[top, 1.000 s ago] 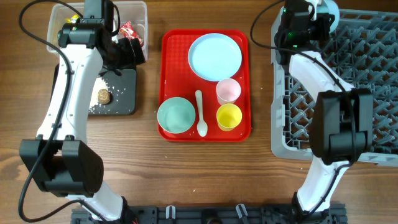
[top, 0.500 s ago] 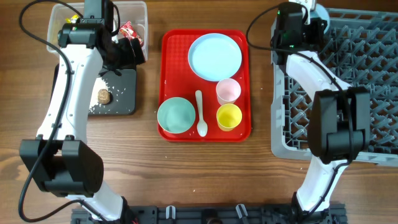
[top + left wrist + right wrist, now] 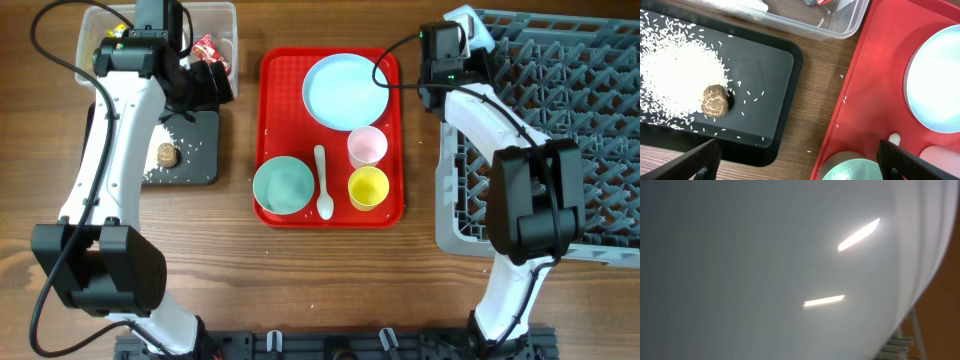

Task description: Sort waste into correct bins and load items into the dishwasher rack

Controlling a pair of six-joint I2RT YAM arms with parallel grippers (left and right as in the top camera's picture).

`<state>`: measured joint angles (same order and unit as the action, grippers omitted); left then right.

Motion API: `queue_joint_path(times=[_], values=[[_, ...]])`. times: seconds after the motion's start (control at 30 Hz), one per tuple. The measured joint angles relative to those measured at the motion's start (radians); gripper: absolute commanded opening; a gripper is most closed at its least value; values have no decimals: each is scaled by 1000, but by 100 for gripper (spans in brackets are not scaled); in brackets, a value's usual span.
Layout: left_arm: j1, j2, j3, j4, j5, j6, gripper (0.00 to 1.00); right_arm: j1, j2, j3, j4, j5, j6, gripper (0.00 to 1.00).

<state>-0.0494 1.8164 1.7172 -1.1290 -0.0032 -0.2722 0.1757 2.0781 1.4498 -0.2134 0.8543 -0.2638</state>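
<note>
My left gripper [image 3: 205, 85] is open and empty; in the left wrist view [image 3: 800, 165] it hangs over the wood between the black tray [image 3: 765, 65] and the red tray [image 3: 875, 75]. Rice [image 3: 675, 70] and a brown food piece [image 3: 715, 99] lie in the black tray. A red wrapper [image 3: 205, 47] lies in the clear tub [image 3: 225, 20]. My right gripper [image 3: 456, 32] is closing on a light-blue bowl [image 3: 470, 18] at the dishwasher rack's [image 3: 560, 130] far left corner; the bowl [image 3: 765, 270] fills the right wrist view and hides the fingers.
The red tray [image 3: 272, 70] carries a plate [image 3: 345, 90], a second bowl [image 3: 283, 186], a pink cup [image 3: 367, 146], a yellow cup [image 3: 368, 187] and a white spoon [image 3: 322, 182]. Stray rice grains lie on the wood beside the black tray [image 3: 195, 165].
My right gripper has moved left along the rack's far edge, carrying the bowl to the rack's left corner. The left arm has not moved.
</note>
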Motion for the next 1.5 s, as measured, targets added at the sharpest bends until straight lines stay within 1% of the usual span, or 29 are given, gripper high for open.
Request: queue_joint_path(times=[0.03,0.13,0.2,0.23,0.47,0.77,0.93,1.1,1.23,1.4,1.5], values=[[0,0,0,0,0,0,100,0,0,0,-4,-2,9,20],[0,0,0,0,0,0,100,0,0,0,-7,-9,36,10],[0,0,0,0,0,0,100,-2,0,0,-8,-9,40,5],[0,0,0,0,0,0,100,-2,0,0,-10,-9,43,4],[0,0,0,0,0,0,100,-2,0,0,-8,-9,48,4],[0,0,0,0,0,0,100,-2,0,0,-29,-9,90,4],[0,0,0,0,0,0,100,-2,0,0,-64,-18,201,4],[0,0,0,0,0,0,100,-2,0,0,-79,-28,271,4],[0,0,0,0,0,0,100,-2,-20,0,-89,-36,309,4],[0,0,0,0,0,0,100,-2,-102,0,-121,-43,355,4],[0,0,0,0,0,0,100,-2,-105,0,-125,-43,371,4]])
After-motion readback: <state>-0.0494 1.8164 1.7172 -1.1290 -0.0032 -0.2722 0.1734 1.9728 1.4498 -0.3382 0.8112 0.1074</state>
